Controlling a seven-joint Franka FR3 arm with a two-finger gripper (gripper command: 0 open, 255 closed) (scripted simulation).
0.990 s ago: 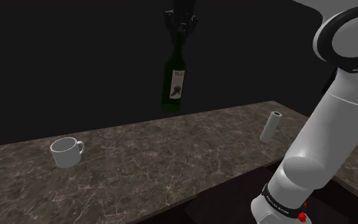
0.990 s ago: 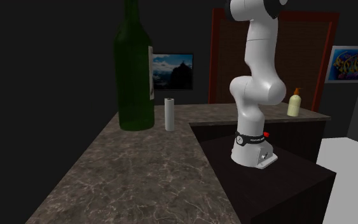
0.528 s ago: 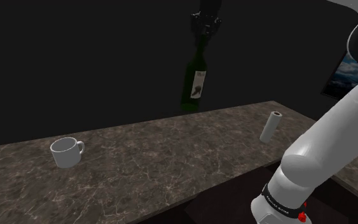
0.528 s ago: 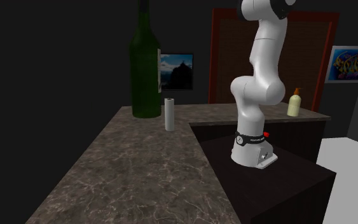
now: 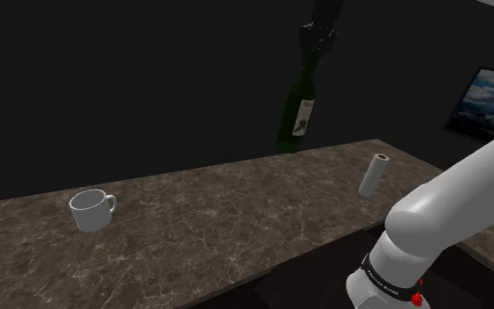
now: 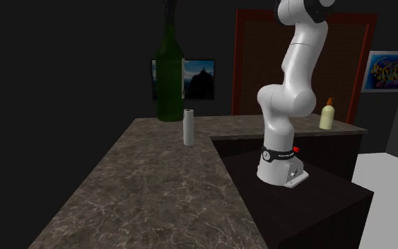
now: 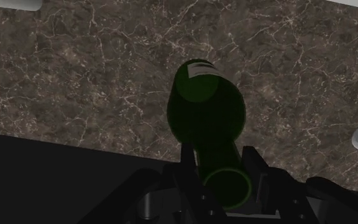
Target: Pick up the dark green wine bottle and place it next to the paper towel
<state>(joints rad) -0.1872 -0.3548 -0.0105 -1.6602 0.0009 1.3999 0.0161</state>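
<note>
Pressure from the two black fingers [image 7: 188, 167] of the gripper [image 7: 223, 167] holds the dark green wine bottle [image 7: 204, 111] by its neck. They clasp it from either side just under the mouth. The neck is the narrowest part, so it is the only place the fingers can close around. Held there, the heavy body hangs straight below the hand with its base toward the counter.

In the shoulder view the gripper [image 5: 322, 35] is high up and the bottle [image 5: 296, 118] dangles beneath it. Its pale label faces the camera, its base leans a little toward that view's left, and it looks clear of the dark marbled counter [image 5: 236, 219]. That height probably serves to carry it over the surface without knocking anything.

The paper towel [image 5: 375, 174] is a small white roll standing on end near the counter's right end in the shoulder view. It sits to the right of the hanging bottle and lower than it. In the second exterior view the bottle [image 6: 169, 78] appears just left of the roll [image 6: 188, 126] and nearer to the camera. The bottle seems well along in its carry but not yet set down.

A white mug [image 5: 91, 211] sits far off toward the shoulder view's left, well apart from both. The white arm [image 6: 293, 92] rises from its stand [image 6: 310, 205] on the near right.
</note>
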